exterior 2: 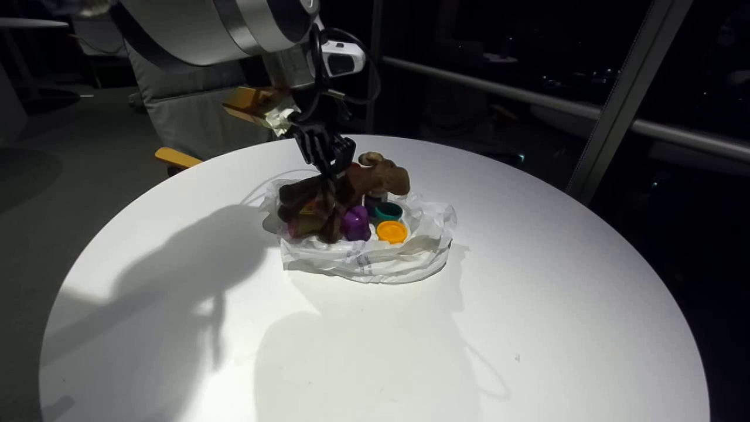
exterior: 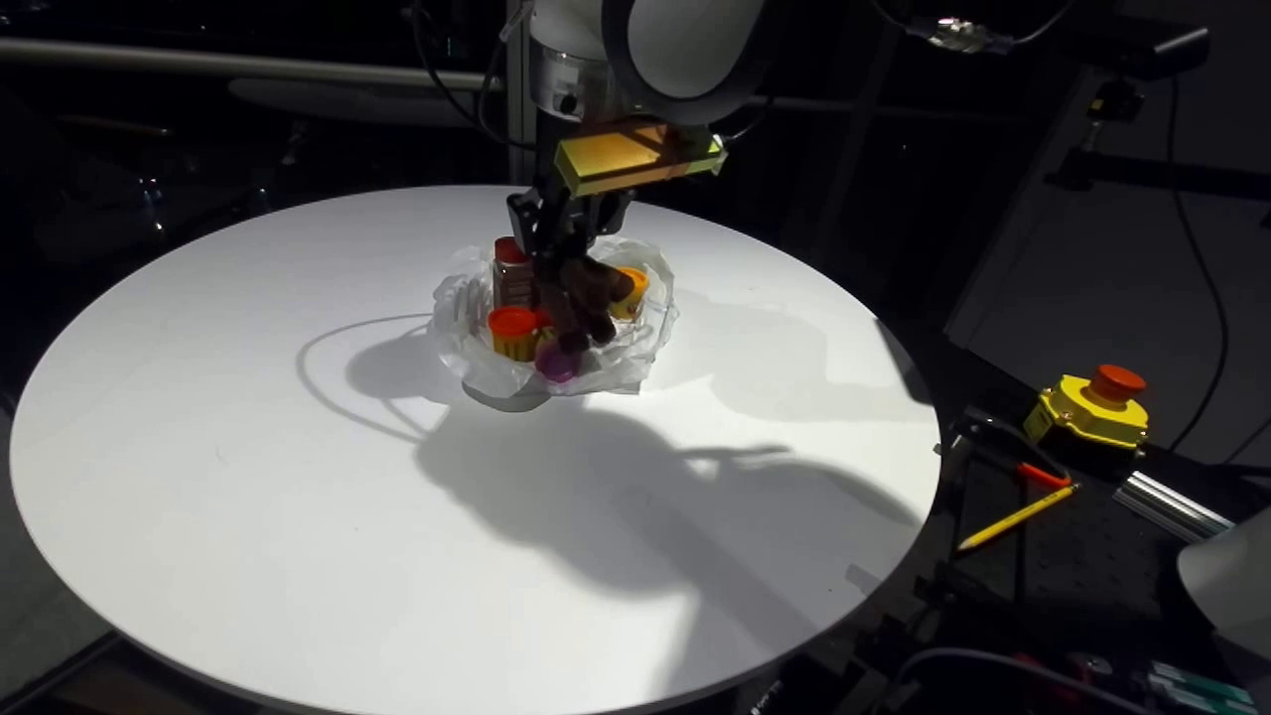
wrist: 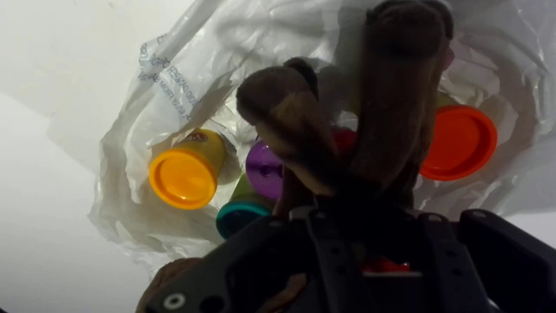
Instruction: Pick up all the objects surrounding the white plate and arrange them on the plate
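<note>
Gripper (exterior 2: 331,168) pinched on brown plush animal (exterior 2: 384,177) over crumpled plastic bag (exterior 2: 375,265) holding Play-Doh tubs (wrist: 183,179); plush likely light, squashy, not fragile, so mid-body hold should do, though floppy legs (wrist: 399,95) may snag tubs.

All views look down on the table (exterior: 397,497), the wrist view closest.

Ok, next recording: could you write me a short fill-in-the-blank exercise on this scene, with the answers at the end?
The gripper holds a ____ plush toy.
The jar has a ____ cap.
In the wrist view, the tub with the yellow-orange lid sits to the ____ of the purple object.
In an exterior view, a ____ pencil lies beside the table.

Missing words: brown; red; left; yellow.
</note>
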